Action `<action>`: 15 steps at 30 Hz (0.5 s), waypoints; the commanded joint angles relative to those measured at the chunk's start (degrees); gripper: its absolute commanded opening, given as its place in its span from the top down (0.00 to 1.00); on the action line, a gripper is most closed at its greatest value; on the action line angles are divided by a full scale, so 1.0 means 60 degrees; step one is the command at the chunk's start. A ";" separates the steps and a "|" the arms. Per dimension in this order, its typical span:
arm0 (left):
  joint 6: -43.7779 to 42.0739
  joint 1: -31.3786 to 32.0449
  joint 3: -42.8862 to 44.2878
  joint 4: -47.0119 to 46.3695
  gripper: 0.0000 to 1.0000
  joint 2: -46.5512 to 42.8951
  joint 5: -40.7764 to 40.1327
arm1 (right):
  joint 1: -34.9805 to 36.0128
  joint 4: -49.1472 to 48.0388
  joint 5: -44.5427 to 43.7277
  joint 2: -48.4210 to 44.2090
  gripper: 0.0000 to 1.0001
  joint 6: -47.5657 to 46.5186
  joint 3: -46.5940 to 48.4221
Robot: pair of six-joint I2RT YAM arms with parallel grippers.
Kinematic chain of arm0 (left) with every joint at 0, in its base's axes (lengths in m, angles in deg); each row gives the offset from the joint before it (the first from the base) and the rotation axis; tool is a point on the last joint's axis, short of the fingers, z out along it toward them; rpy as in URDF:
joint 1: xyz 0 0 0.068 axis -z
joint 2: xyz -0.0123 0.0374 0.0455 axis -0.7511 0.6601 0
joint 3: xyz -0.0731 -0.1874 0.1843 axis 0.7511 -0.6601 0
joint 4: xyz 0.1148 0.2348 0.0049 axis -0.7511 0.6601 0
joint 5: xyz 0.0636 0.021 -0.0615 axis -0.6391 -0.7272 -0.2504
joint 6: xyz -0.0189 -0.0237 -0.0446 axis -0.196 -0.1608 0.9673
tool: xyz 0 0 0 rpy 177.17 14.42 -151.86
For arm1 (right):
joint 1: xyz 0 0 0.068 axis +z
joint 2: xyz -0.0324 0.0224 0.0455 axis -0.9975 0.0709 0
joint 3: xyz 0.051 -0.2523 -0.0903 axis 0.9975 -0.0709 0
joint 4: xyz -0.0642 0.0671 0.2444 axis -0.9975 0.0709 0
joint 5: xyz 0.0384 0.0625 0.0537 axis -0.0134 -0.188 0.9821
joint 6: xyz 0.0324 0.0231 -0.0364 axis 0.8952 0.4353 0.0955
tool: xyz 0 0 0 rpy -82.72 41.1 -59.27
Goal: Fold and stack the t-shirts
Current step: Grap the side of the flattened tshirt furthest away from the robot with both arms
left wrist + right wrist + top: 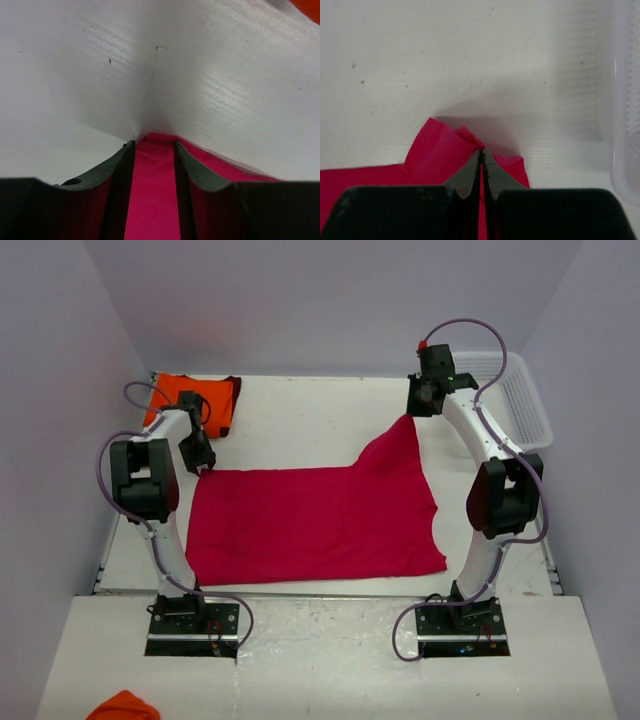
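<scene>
Crimson-pink t-shirt, top view: it is spread mostly flat on the table between my two arms. Its far right corner is drawn up into a peak at the right gripper. The left gripper sits at the far left corner. The orange t-shirt lies bunched beyond the left fingers, apart from the pink one. The basket stands just outboard of the right fingers. An orange bundle at the near edge is cut off; I cannot tell what it is.

Left wrist view: the left gripper has its fingers apart, straddling the crimson-pink t-shirt, whose edge ends just ahead of the fingertips. Nothing is clamped. Whether the tips touch the table I cannot tell.

Right wrist view: the fingers are pressed together on a puckered fold of the crimson-pink t-shirt. The basket wall is close on their right.

Risk, as I judge it: only one corner is held. If I carry it before the left fingers close, the cloth would drag askew and wrinkle. The thin pinch could slip, and a swing rightward could snag the basket. How much cloth sits inside the right pinch is hidden.
</scene>
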 commanded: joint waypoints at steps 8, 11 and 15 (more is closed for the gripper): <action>-0.0036 -0.0101 0.0776 0.0045 0.66 0.0519 0.0093 | -0.0084 -0.0215 0.0206 0.0070 1.00 -0.0159 0.0095; -0.0022 -0.0188 0.0894 0.0104 0.72 0.0651 0.0152 | -0.0070 -0.0215 0.0206 0.0070 1.00 -0.0173 0.0110; -0.0036 -0.0276 0.0909 0.0119 0.86 0.0797 0.0269 | -0.0070 -0.0201 0.0221 0.0143 1.00 -0.0188 0.0124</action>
